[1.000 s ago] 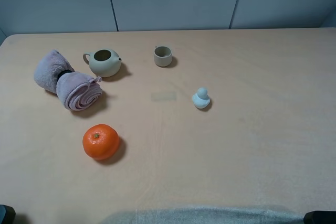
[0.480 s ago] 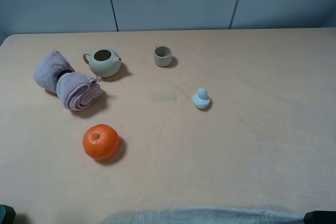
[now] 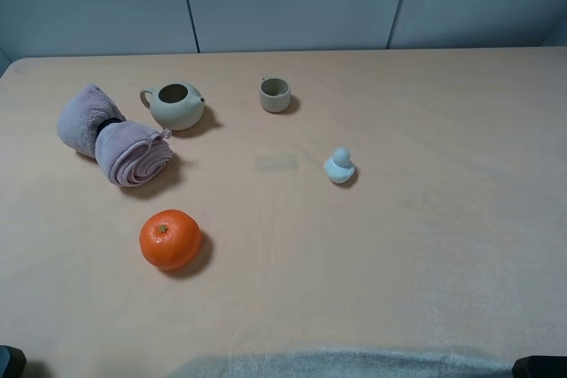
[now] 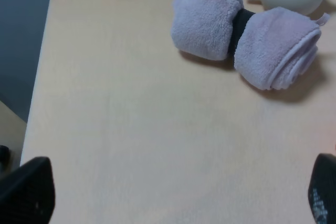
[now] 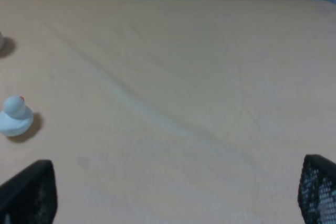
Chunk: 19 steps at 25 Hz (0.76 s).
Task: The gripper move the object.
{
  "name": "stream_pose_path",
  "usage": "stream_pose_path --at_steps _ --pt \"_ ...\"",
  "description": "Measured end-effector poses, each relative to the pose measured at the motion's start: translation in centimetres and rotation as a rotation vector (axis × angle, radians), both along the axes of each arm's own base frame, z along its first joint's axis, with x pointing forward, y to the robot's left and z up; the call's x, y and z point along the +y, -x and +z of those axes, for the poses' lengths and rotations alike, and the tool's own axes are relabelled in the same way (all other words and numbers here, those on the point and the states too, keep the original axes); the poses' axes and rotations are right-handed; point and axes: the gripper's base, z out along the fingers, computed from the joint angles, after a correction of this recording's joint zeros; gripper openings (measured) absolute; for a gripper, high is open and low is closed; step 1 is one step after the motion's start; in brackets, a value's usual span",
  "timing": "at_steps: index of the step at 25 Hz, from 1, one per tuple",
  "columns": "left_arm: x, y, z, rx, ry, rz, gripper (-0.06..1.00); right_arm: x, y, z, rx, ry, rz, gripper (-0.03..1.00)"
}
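At the near edge of the table [image 3: 425,245], the left gripper [image 4: 173,195] shows only its two dark fingertips [image 4: 29,190] at the outer corners of its wrist view, standing wide apart with bare tabletop between them, so its jaws are open and hold nothing. The right gripper [image 5: 168,195] is the same: two dark fingertips [image 5: 29,192] spread far apart over empty tabletop, open, gripping nothing. In the high view, only small dark bits of the arms peep in at about 7 and 5 o'clock. Farther in, at about 8 o'clock from the table's middle, sits an orange fruit [image 3: 170,239]. Beyond it, towards 10 o'clock, lies the object [image 3: 113,137], a mauve-pink rolled towel with two bulging lobes and a dark band at its waist, flat on the table and well apart from the left gripper, ahead of it and untouched. Just beside the towel's far side stands a pale teapot [image 3: 175,105]. A small pale blue duck [image 3: 339,166] stands near the middle, ahead of the right gripper, and a small cup [image 3: 275,94] stands farther back at about 12 o'clock.
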Motion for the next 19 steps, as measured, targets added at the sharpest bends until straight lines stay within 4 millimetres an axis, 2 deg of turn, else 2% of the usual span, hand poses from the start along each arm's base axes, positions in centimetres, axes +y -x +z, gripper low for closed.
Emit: stream_pose_path --at_steps 19 --pt "0.00 0.00 0.00 0.000 0.000 0.000 0.96 0.00 0.00 -0.01 0.000 0.000 0.000 0.69"
